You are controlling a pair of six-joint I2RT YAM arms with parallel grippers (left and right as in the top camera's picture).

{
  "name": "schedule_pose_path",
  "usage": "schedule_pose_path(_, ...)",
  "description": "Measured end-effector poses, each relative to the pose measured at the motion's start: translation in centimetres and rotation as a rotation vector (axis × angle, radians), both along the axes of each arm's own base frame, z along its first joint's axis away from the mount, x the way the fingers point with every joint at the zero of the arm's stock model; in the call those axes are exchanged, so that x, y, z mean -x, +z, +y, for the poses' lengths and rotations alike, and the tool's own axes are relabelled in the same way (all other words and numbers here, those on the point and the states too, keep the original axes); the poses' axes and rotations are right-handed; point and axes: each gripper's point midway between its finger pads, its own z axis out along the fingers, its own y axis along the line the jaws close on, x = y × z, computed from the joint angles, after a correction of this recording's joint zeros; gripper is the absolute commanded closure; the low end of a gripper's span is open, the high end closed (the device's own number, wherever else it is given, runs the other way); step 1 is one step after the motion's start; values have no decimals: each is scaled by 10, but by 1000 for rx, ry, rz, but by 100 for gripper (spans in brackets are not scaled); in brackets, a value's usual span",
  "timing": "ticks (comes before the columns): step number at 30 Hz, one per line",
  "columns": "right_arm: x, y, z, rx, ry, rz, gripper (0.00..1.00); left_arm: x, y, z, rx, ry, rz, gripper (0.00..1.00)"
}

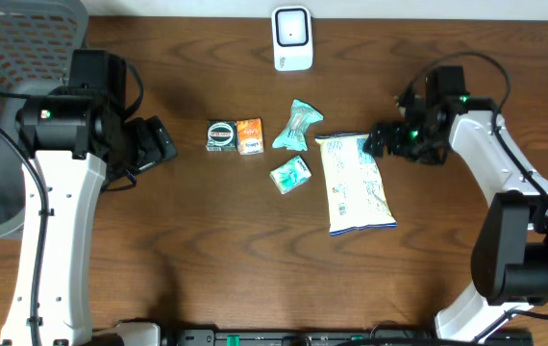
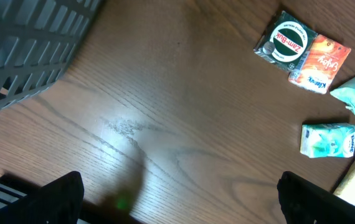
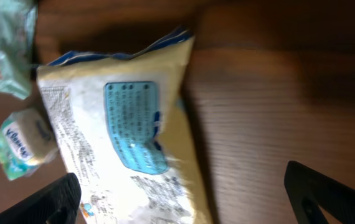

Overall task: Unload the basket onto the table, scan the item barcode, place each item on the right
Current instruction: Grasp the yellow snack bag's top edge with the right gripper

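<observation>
A white and yellow snack bag (image 1: 354,183) lies flat on the wooden table, printed back up, with a blue label (image 3: 134,124) near its top end. I cannot make out a barcode on it. My right gripper (image 1: 378,140) hovers open at the bag's upper right corner. In the right wrist view the right gripper (image 3: 184,199) straddles the bag's edge (image 3: 184,93) without gripping it. The white scanner (image 1: 291,38) stands at the back centre. My left gripper (image 1: 159,142) is open over bare table at the left, and the left gripper (image 2: 177,199) holds nothing.
Left of the bag lie a green Zam-Buk box (image 1: 221,135), an orange box (image 1: 249,135), a teal wrapper (image 1: 297,126) and a small Kleenex pack (image 1: 290,175). A grey mesh basket (image 1: 14,58) fills the back left corner.
</observation>
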Motion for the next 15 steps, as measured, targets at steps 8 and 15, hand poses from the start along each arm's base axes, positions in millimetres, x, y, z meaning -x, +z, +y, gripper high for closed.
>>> schedule_pose_path(8,10,-23,20,-82,67,-32,1,0,0,0,0,0,0,2)
schedule_pose_path(15,20,-40,27,-100,83,-43,7,0,0,0,0,0,0,2)
